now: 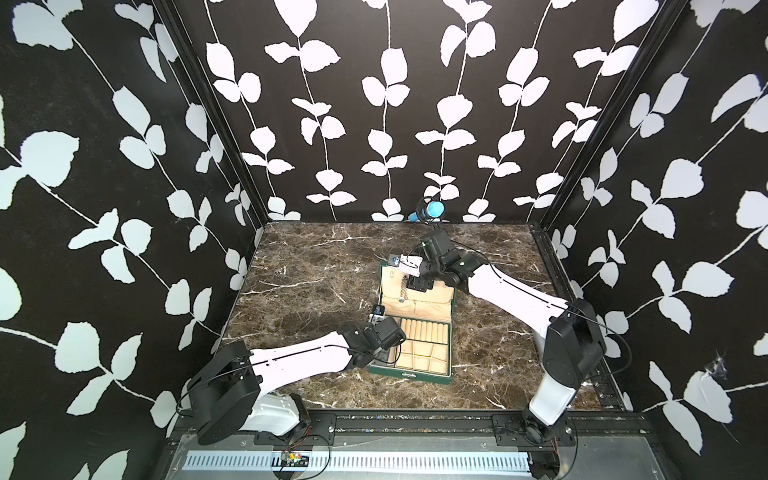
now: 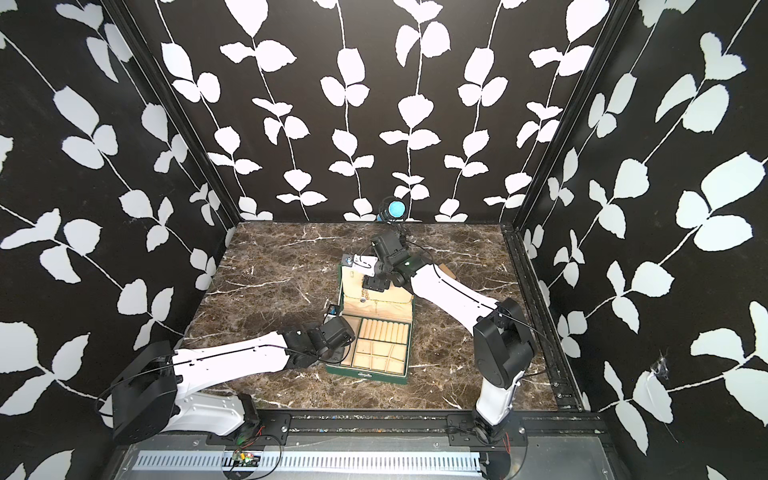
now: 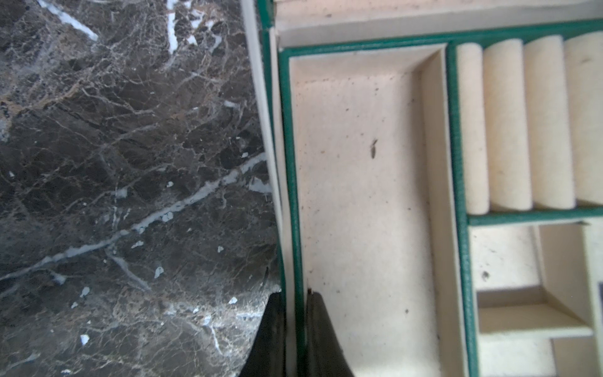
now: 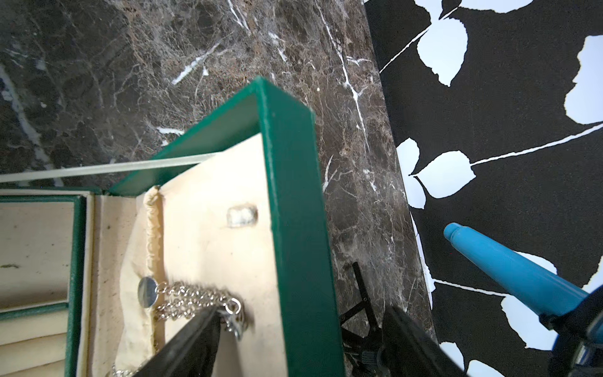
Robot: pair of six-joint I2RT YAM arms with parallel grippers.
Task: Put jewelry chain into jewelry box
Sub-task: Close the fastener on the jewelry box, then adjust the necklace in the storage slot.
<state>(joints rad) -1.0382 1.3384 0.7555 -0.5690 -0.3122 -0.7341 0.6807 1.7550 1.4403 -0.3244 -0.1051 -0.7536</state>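
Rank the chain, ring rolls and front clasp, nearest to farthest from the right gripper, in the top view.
1. jewelry chain, on the open lid, beside the right gripper.
2. ring rolls, back row of the base.
3. front clasp, on the near wall.

Green jewelry box (image 1: pixel 409 374) sat open, lid toward 12 o'clock; pale jewelry chain (image 4: pixel 195 300) with disc lay on lid lining.

Bare marble (image 1: pixel 311 270) L of jewelry box (image 1: pixel 409 372) — raised lid (image 1: pixel 436 300) at rear
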